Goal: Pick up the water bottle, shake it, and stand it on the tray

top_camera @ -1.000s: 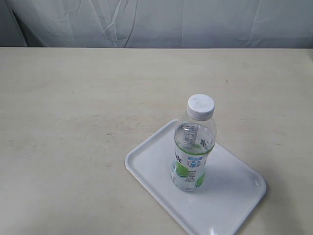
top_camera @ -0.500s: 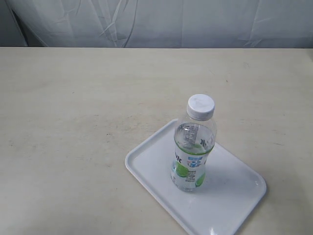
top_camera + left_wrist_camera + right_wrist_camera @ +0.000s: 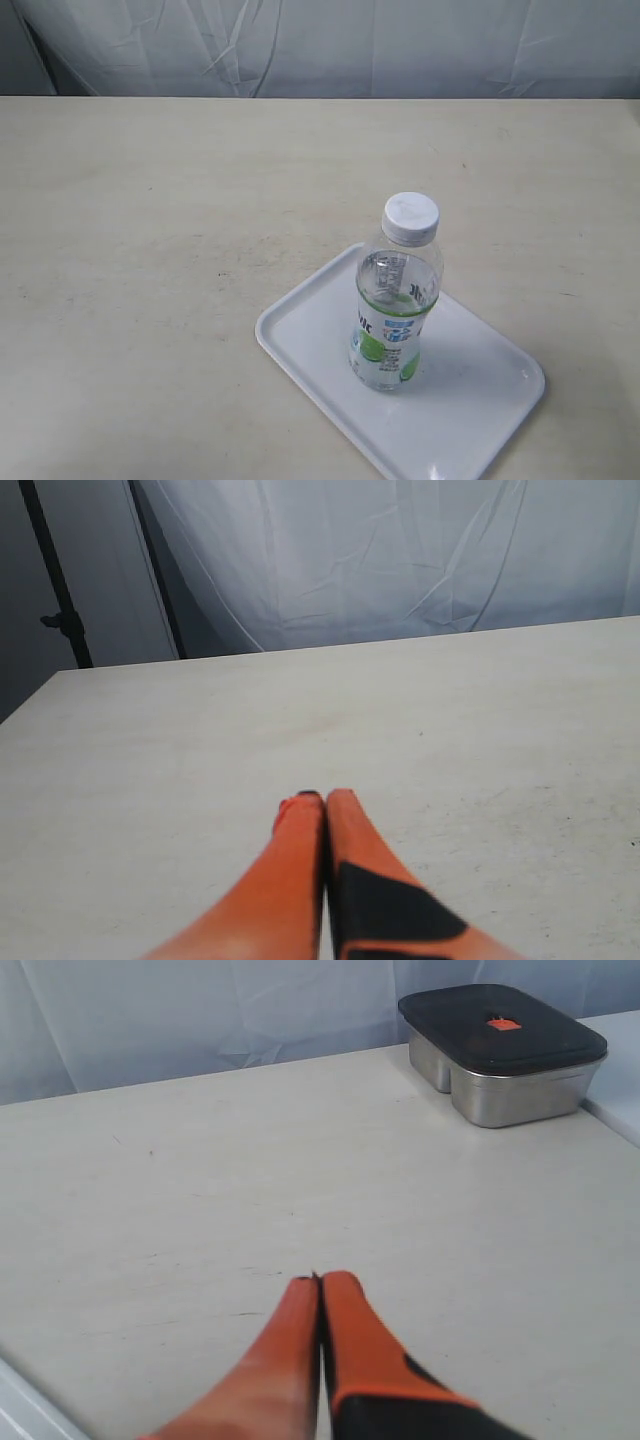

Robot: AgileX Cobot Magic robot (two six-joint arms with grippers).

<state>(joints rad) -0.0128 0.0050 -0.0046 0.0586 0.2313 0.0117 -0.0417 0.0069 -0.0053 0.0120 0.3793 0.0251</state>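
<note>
nearest in the exterior view is the tray (image 3: 300,335), white and flat, with rounded corners and a low rim. it lies turned at an angle on the counter (image 3: 150,260), and its nearest corner is cut by the edge of the picture. the water bottle (image 3: 395,300) stands upright on the tray, about in the middle of it, and touches nothing else. its label (image 3: 390,335) with green limes and blue marks goes around the lower half, the body above it is clear, and the white cap (image 3: 411,217) is screwed on top. beyond the tray the pale counter goes on to a grey-white cloth (image 3: 350,45) that hangs along its far edge.

in the left wrist view the left hand (image 3: 323,798) has its two orange fingers pressed together, with nothing between them, above the counter. past the tips the counter reaches to the same kind of cloth, and a dark pole (image 3: 55,575) stands at the side of it.

in the right wrist view the right hand (image 3: 318,1282) is also pressed together, finger against finger, and grips nothing. close to it, at a corner of the picture, a thin white strip (image 3: 25,1405) shows; it may be the rim of the tray, but too little is seen to be sure. farther off on the counter sits a metal box (image 3: 500,1060) with a dark lid and a small orange mark on the lid, well apart from the hand, and behind it hangs the cloth.
</note>
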